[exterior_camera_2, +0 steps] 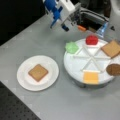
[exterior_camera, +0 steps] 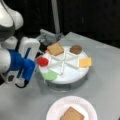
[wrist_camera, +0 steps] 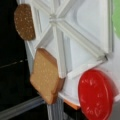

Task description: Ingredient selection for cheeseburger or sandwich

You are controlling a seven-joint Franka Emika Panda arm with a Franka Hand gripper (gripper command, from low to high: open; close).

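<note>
In both front views a white round divided tray [exterior_camera: 72, 75] [exterior_camera_2: 75, 65] holds the ingredients at its rim: a toast square [exterior_camera: 55, 48] [exterior_camera_2: 111, 48], a dark patty [exterior_camera: 75, 49] [exterior_camera_2: 113, 69], a cheese square [exterior_camera: 85, 62] [exterior_camera_2: 91, 77], a red round [exterior_camera: 42, 61] [exterior_camera_2: 91, 40] and a green round [exterior_camera: 49, 75] [exterior_camera_2: 72, 47]. Of the sandwich, a single toast square [exterior_camera: 72, 114] [exterior_camera_2: 38, 72] lies on the paper plate [exterior_camera: 56, 110] [exterior_camera_2: 25, 80]. My blue-fingered gripper [exterior_camera: 23, 73] [exterior_camera_2: 54, 13] hangs beside the tray, nearest the red round. The wrist view shows the red round [wrist_camera: 96, 93], toast [wrist_camera: 46, 75] and patty [wrist_camera: 24, 21], but no fingers.
A grey metal fixture [exterior_camera: 48, 37] [exterior_camera_2: 90, 16] stands just behind the tray, with a small orange piece [exterior_camera_2: 81, 28] at its base. The grey table's edge [exterior_camera_2: 15, 100] runs close to the paper plate. A pole [exterior_camera: 55, 17] rises behind the tray.
</note>
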